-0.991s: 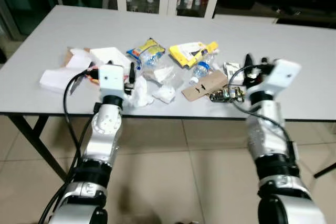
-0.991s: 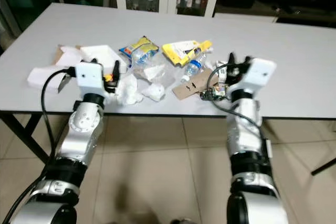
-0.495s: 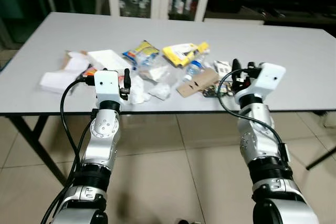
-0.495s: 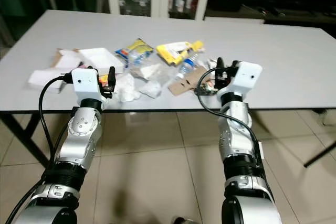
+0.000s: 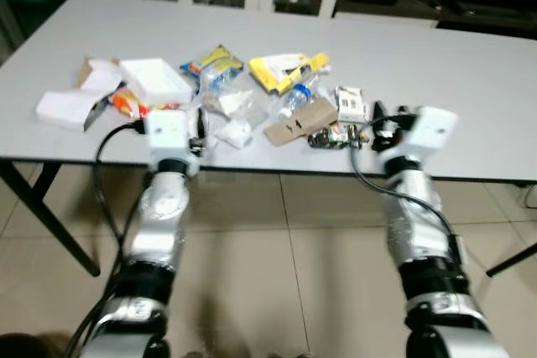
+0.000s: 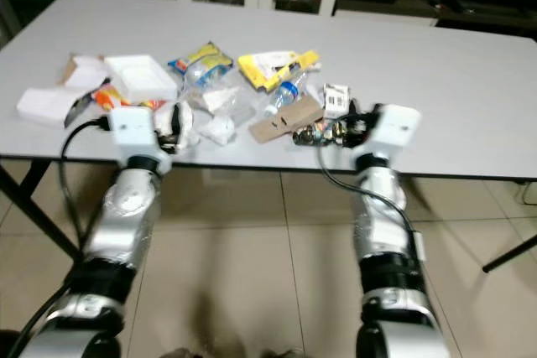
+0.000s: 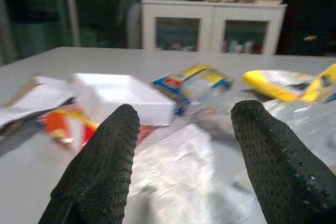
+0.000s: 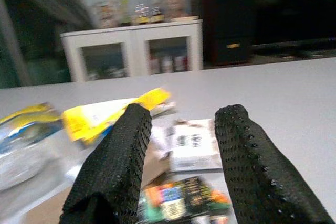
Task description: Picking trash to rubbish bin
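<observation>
At the worktop's near edge, both grippers poised over scattered trash

Nearest, the left gripper point(image 7: 181, 166) is spread and empty over a crumpled white tissue point(image 7: 173, 166); the right gripper point(image 8: 181, 171), likewise parted and holding nothing, points at a colourful crushed packet point(image 8: 184, 203), probably its next pick; beyond lie a white box point(image 5: 153, 79) and yellow packets point(image 5: 285, 68) on the worktop point(image 5: 453, 64).

Both silver arms reach forward, forearms angled up, wrists about level with the tabletop point(image 5: 470, 81) edge. Left claw point(image 7: 184, 156) has its fingers point(image 7: 100, 171) spread apart, nothing between them, pointing forward over the near edge. Right claw point(image 8: 181, 161) likewise has fingers point(image 8: 113, 166) parted, nothing held. A black cable loops off each wrist.
</observation>
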Motion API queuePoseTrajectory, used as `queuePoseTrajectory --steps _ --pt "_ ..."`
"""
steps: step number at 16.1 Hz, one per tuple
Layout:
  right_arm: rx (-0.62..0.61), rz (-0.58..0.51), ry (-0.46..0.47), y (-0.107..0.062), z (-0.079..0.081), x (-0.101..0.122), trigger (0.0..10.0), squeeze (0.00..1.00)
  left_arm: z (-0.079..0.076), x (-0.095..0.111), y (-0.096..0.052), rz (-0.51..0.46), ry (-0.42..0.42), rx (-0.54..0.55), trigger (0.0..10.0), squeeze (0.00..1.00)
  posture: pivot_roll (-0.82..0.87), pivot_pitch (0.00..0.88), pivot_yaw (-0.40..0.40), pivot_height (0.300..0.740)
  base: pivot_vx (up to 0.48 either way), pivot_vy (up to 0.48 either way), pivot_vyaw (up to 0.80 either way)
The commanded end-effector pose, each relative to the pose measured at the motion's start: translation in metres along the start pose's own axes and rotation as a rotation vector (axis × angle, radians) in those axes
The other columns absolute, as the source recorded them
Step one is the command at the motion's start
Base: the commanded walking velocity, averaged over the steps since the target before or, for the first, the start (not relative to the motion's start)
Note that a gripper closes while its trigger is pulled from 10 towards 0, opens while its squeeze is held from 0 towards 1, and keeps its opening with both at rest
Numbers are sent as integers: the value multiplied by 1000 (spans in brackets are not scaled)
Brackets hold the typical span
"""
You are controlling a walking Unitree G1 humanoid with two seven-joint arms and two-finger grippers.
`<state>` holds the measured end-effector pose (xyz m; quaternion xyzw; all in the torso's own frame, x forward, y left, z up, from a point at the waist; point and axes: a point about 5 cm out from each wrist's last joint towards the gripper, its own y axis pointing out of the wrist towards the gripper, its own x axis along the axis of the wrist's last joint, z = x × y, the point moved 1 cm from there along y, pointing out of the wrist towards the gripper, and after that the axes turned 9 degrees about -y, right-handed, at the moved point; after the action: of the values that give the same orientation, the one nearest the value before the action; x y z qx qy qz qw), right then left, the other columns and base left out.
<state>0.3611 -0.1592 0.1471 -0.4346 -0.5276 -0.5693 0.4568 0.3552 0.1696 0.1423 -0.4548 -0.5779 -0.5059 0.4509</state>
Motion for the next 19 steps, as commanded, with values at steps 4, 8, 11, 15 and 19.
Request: queuePoseTrajectory --steps 4,8,11,15,19 --pt "-16 -3 -17 0 -11 4 10000 0 -8 3 1 -9 -14 -21 10000 0 25 51 -87 740 0 -411 0" --pt "-12 1 -16 -1 -9 3 10000 0 -7 5 1 -12 -2 -24 10000 0 29 57 -81 740 0 -403 0" --pt "-20 7 -9 -2 -12 2 10000 0 -8 7 2 -16 15 -15 10000 0 28 58 -78 740 0 0 0" --pt "-22 13 -7 -2 -13 2 10000 0 -10 4 2 4 -8 -31 10000 0 30 58 -77 740 0 0 0" --pt "-16 15 -3 -2 -12 2 10000 0 -12 5 2 8 -32 -45 10000 0 30 56 -76 740 171 0 0"
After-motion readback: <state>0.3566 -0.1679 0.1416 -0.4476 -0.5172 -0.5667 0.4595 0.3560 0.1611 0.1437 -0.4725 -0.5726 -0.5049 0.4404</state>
